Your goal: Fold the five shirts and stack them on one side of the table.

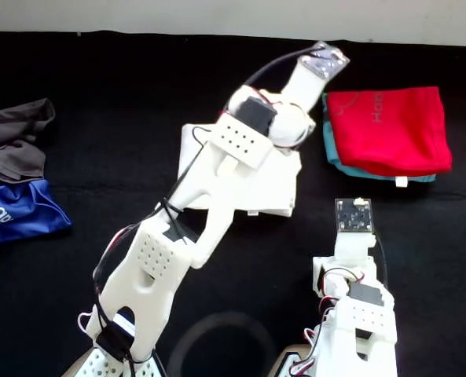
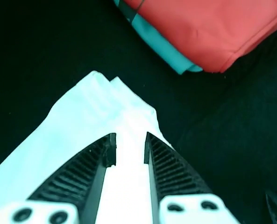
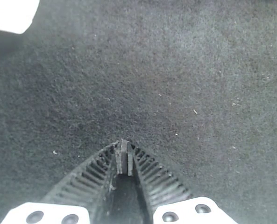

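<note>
High view, count: five shirts on the black table (image 1: 122, 86), and two arms.
High view, white shirt: the white shirt (image 1: 276, 184) lies folded near the middle of the table. It is partly covered by the left arm (image 1: 217, 181), which stretches across it toward the far right.
High view, stack: the red shirt (image 1: 390, 129) lies folded on top of the teal shirt (image 1: 332, 153) at the far right. The stack is just beside the white shirt, with a strip of table between them.
High view, loose shirts: one grey shirt (image 1: 12, 141) and one blue shirt (image 1: 16, 212) lie crumpled at the left edge. They touch each other and are well apart from both arms.
High view, right arm: the right arm (image 1: 358, 314) is at the near right, its tip over bare table near the white shirt's near right corner.
Left wrist view, left gripper: the left gripper (image 2: 129, 148) is directly over the white shirt. Its fingers are parted by a narrow gap, and white cloth shows in the gap. The shirt's corner lies just past the fingertips.
Left wrist view, stack: past that corner, across black table, lies the red shirt. The teal shirt's edge sticks out from under it, a layering this close view shows plainly.
Right wrist view, right gripper: the right gripper (image 3: 124, 156) is closed, fingertips touching, with nothing held, over bare black table.
</note>
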Tool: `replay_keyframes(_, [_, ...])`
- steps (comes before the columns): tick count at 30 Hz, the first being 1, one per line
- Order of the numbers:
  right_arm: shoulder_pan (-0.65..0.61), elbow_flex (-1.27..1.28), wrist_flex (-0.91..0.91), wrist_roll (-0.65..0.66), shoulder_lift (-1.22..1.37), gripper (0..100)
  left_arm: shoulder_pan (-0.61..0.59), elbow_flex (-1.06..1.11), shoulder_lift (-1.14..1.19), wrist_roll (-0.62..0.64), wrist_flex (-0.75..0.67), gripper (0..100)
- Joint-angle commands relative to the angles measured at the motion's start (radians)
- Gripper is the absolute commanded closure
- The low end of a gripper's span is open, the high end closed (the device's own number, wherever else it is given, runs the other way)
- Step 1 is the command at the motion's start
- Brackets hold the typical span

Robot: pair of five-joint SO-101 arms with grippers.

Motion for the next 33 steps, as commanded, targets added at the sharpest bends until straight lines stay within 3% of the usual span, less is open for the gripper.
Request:
replay_keyframes(1, [0.001,0.004,-0.024,0.005,-0.005,99.2,-0.035,-0.050,-0.010,0.006,0.126,91])
replay_keyframes(4, [0.001,0.004,-0.024,0.005,-0.005,99.2,-0.105,-0.002,-0.010,0.005,0.166,100])
replay_keyframes(11, [0.001,0.004,-0.024,0.005,-0.005,99.2,-0.311,0.096,-0.010,0.006,0.193,99])
replay_keyframes(22, [-0.001,0.004,-0.024,0.005,-0.005,99.2,-0.255,0.437,-0.010,0.005,0.192,99])
replay_keyframes(26, [-0.001,0.008,-0.024,0.005,-0.007,99.2,-0.255,0.427,-0.025,0.005,0.192,99])
replay_keyframes(33, [-0.001,0.013,-0.024,0.005,-0.013,99.2,-0.271,0.217,-0.097,0.005,0.229,99])
